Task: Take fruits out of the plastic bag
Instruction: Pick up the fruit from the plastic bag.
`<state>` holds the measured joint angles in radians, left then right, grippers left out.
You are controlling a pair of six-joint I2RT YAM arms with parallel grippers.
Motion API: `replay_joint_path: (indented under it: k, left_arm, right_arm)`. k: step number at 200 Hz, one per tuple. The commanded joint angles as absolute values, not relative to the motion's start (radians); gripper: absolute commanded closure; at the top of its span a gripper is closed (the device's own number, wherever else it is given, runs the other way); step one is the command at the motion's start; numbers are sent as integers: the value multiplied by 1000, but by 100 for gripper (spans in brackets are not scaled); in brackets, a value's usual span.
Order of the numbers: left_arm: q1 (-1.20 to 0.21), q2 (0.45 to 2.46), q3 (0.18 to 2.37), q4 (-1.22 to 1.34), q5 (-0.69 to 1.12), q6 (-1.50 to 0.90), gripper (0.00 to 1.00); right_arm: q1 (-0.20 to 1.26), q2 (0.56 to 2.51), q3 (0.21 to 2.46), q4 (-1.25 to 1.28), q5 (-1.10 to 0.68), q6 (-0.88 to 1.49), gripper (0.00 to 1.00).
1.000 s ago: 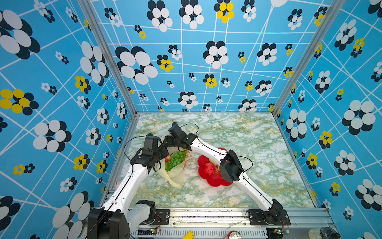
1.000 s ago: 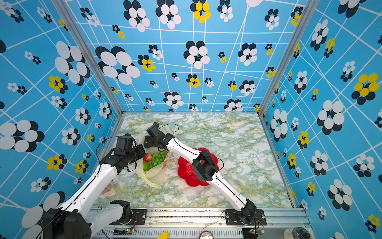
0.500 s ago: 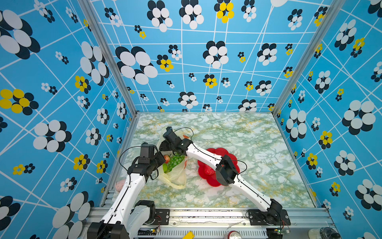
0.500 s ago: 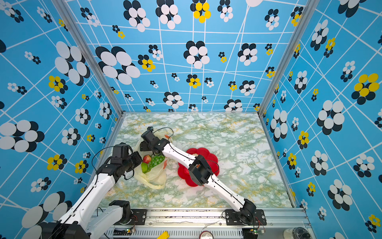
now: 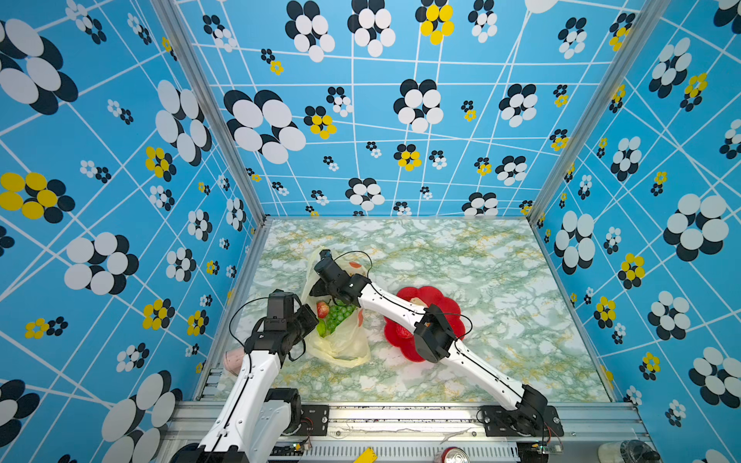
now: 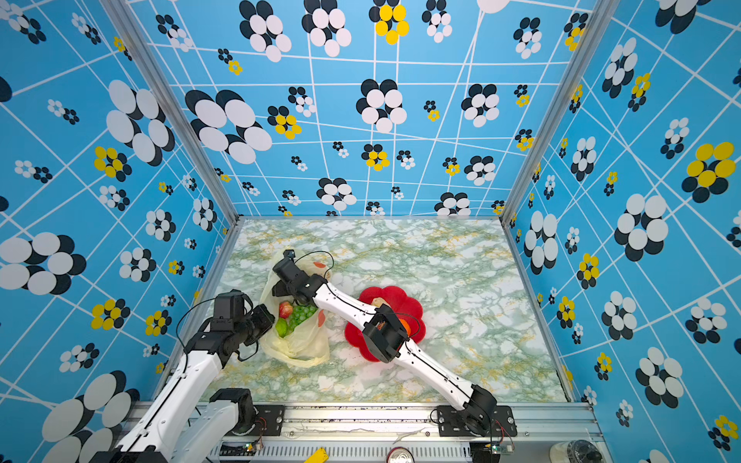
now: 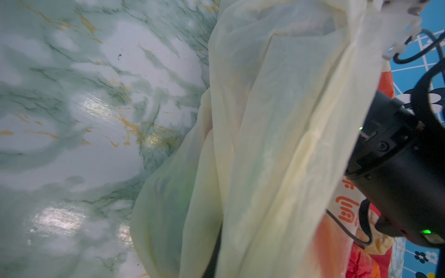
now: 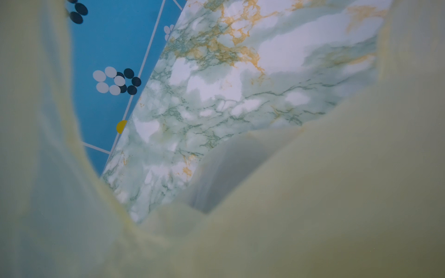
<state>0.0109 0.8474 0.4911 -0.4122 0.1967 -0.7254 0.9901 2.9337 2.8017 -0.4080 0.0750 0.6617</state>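
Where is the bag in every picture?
In both top views: the bag lies on the table beside the red plate.
Left wrist: the bag fills the middle, very close.
Right wrist: the blurry bag frames the picture.
Shared landmark: the marble table.

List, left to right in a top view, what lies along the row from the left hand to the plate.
left hand → strawberry → green grapes → red plate
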Motion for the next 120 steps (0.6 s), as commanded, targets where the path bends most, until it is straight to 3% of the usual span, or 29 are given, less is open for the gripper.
replay_joint_path:
  k: [1, 35, 120]
  left_arm:
    - [46, 831, 474, -431, 218, -711, 100]
    - [100, 907, 477, -366, 239, -692, 100]
    - [122, 1247, 575, -42, 202, -719, 100]
  right_arm:
    - [988, 2965, 2832, -430, 107, 628, 41]
    - [989, 2871, 2774, -467, 92, 597, 47]
    - [989, 2492, 2239, -261, -10, 583, 49]
